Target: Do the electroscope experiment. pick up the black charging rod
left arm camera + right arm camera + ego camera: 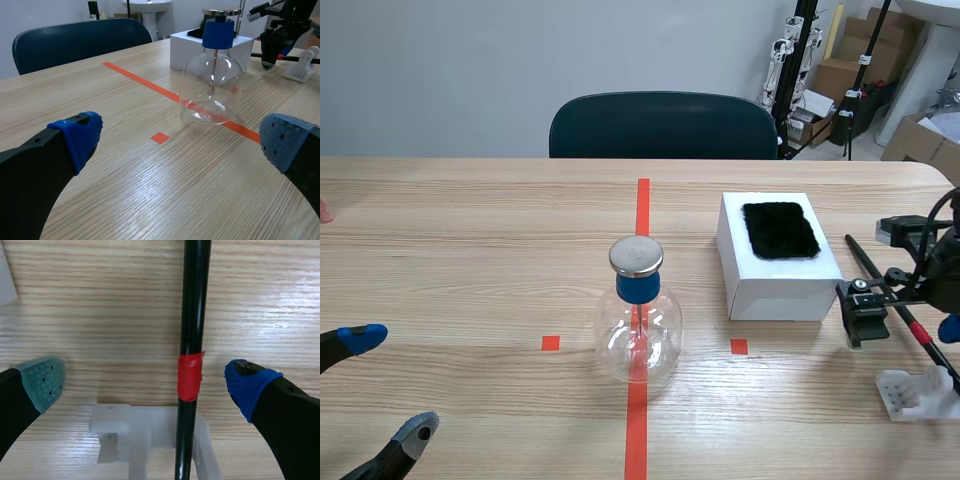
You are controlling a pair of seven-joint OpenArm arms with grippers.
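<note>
White stand (120, 426) under rod (194, 300), box (780, 285) nearby

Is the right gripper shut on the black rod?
No: the right gripper stands open, its pads clear of the black rod between them.

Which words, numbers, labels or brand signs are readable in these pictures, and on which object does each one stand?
None can be read.
The white box, the glass electroscope, the black charging rod and its white stand carry no print.
If the cardboard boxes behind the table bear labels, they are too small to read.
</note>
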